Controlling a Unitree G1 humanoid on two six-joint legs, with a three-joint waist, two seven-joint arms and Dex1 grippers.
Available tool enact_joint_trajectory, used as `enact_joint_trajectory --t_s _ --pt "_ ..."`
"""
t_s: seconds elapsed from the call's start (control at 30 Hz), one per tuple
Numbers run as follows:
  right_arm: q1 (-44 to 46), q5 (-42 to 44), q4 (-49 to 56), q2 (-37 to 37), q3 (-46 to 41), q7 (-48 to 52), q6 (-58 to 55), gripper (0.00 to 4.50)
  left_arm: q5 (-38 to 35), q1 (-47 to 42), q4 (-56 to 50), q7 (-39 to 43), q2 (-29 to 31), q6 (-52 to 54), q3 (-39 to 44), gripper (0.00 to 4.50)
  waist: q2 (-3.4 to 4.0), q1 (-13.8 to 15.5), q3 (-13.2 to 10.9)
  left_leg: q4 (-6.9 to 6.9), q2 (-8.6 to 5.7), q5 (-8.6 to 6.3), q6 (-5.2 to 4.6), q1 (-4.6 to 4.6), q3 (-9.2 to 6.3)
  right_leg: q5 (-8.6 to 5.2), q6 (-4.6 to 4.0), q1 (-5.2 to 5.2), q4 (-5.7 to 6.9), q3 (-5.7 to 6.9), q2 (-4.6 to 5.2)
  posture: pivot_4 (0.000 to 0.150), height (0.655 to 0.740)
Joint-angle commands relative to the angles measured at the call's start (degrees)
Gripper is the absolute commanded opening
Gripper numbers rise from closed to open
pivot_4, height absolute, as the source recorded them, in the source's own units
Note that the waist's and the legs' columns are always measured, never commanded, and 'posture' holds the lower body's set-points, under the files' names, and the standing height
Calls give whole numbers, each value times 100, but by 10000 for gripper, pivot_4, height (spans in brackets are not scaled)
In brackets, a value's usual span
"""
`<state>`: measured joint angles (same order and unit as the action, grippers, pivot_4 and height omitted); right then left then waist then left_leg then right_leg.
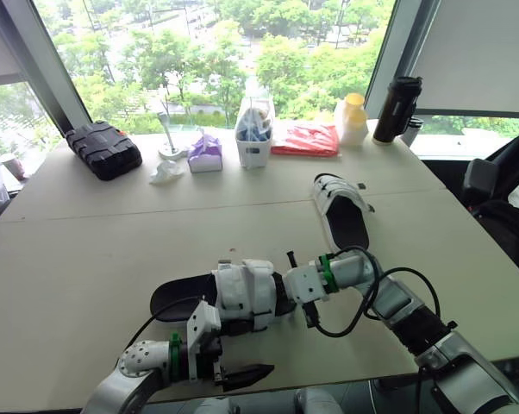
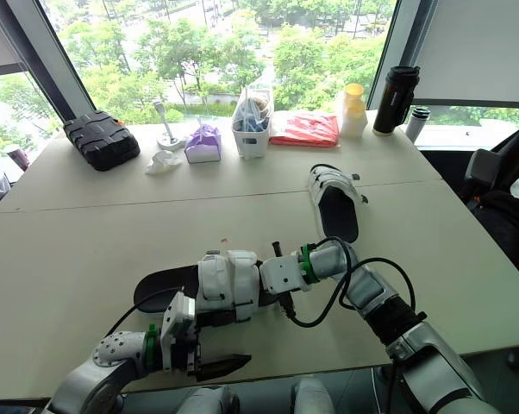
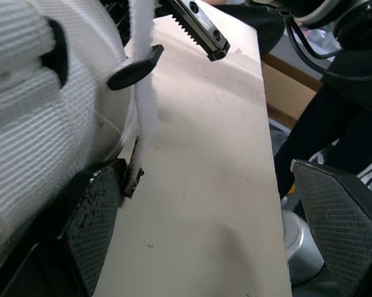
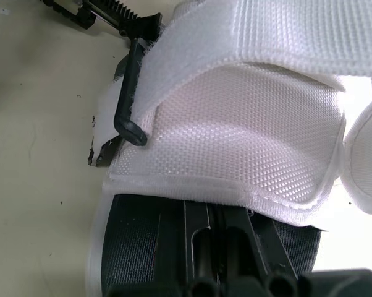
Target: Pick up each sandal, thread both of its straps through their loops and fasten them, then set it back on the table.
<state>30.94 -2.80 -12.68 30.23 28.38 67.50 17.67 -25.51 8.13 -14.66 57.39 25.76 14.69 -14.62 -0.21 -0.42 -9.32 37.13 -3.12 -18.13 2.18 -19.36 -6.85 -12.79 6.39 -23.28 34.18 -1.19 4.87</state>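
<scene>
Resting near the table's [image 1: 87, 250] front edge, the sandal [image 1: 242, 297] lies between both claws. The left claw [image 1: 240, 355] is spread wide beside it, seemingly to steady it. The right claw [image 1: 283, 296] sits at the strapped end, likely to work a strap; whether it grips, I cannot tell.

The near sandal [image 1: 242, 297] lies on the table [image 1: 87, 241], front-left of the far sandal [image 1: 341, 216].

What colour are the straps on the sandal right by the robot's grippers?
White. The straps show best in the right wrist view, where their woven fabric is close up.
</scene>
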Motion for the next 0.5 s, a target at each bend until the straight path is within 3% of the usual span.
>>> enact_joint_trajectory --t_s 0.03,0.2,0.3,0.5 --pt "-261 -490 -322 109 321 102 -294 0 35 -230 28 -132 -115 -58 70 44601 0 -5 0 0 0 0 0 0 0 0 0 0 0 0 1 1500 7400" --pt "-310 -494 -266 140 310 108 -314 0 30 -302 135 -74 -184 -19 3 44601 2 4 -1 0 -2 1 0 0 -3 0 0 1 0 4 2 1500 7400" --pt "-328 -502 -249 159 304 123 -315 0 38 -318 179 -59 -205 -20 -14 32415 2 -7 -1 1 -3 1 0 0 -5 0 1 2 1 5 4 1500 7400" --pt "-329 -506 -223 175 295 134 -333 0 13 -303 181 -45 -191 71 -37 2875 7 16 1 -9 -6 1 0 -4 -5 1 1 -6 -2 7 8 1500 7400"
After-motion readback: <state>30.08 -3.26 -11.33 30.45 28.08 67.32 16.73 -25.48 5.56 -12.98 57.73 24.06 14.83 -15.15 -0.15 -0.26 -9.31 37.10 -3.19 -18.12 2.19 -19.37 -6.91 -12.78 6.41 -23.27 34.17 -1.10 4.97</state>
